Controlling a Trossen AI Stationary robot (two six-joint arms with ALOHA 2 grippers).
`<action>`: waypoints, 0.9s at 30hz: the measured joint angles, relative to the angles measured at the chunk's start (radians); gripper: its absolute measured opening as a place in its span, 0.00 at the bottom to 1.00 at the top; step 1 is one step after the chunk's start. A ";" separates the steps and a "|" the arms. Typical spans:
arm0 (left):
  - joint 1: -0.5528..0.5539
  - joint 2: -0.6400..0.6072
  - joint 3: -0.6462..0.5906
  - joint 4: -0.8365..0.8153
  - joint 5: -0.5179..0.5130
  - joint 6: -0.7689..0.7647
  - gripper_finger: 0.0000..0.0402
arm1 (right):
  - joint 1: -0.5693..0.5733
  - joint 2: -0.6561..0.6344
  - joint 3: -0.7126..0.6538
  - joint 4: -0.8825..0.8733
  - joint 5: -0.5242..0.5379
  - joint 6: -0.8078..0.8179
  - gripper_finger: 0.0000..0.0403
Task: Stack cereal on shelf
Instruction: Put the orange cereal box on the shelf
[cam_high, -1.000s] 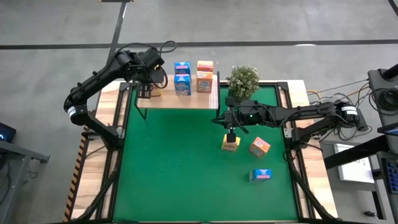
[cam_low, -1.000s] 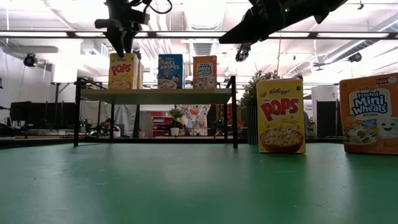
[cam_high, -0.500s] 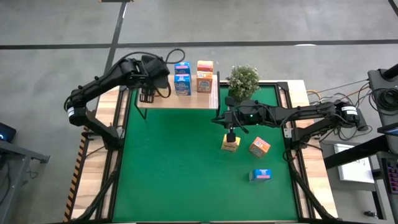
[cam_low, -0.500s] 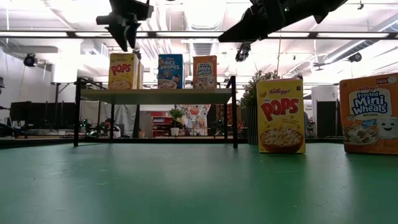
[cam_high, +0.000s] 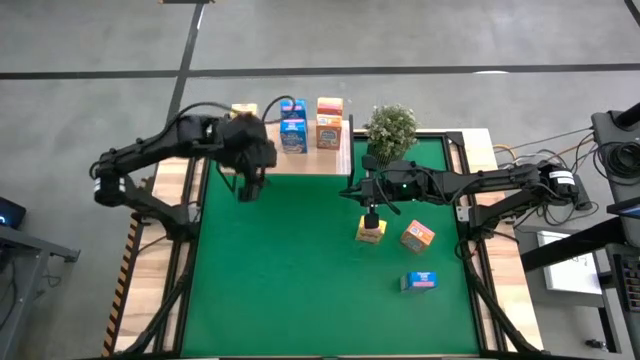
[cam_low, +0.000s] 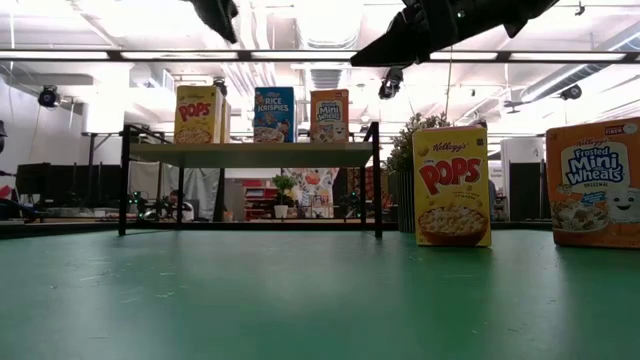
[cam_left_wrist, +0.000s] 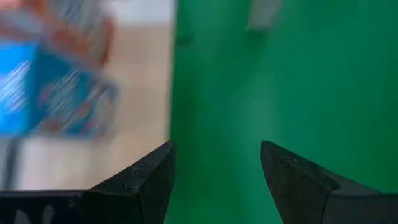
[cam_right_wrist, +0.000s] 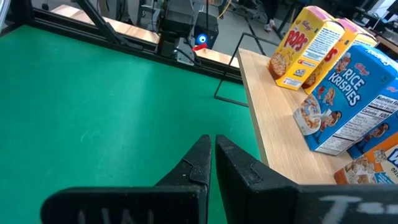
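The wooden shelf (cam_high: 290, 158) (cam_low: 250, 152) stands at the table's far side. On it stand a yellow cereal box (cam_high: 243, 110) (cam_low: 198, 114), blue boxes (cam_high: 293, 132) (cam_low: 274, 114) and orange boxes (cam_high: 328, 128) (cam_low: 329, 116). A second yellow box (cam_high: 370, 232) (cam_low: 452, 187) and an orange one (cam_high: 417, 236) (cam_low: 592, 183) stand on the green mat, and a blue box (cam_high: 420, 281) lies flat nearer. My left gripper (cam_high: 248, 188) (cam_left_wrist: 214, 168) hangs open over the mat just in front of the shelf. My right gripper (cam_high: 371, 213) (cam_right_wrist: 213, 152) is shut above the yellow box on the mat.
A potted plant (cam_high: 390, 130) stands at the shelf's right end, close behind my right arm. The green mat (cam_high: 290, 270) lies bare on its left and near parts. Wooden strips (cam_high: 505, 250) border the mat on both sides.
My left gripper has drawn back from the yellow box at the shelf's left end, rising and moving toward the table's near edge, out over the mat. The yellow box stays standing on the shelf.
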 joint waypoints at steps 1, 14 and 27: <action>-0.023 -0.025 -0.037 0.046 0.013 -0.010 0.54 | 0.000 0.000 0.000 0.000 0.000 0.003 0.03; -0.397 -0.337 -0.634 0.581 -0.189 -0.297 0.54 | 0.000 0.000 0.000 0.000 0.020 0.173 0.03; -0.702 -0.540 -0.874 1.036 -0.201 -0.066 0.54 | 0.014 0.015 0.127 -0.340 0.054 0.452 0.03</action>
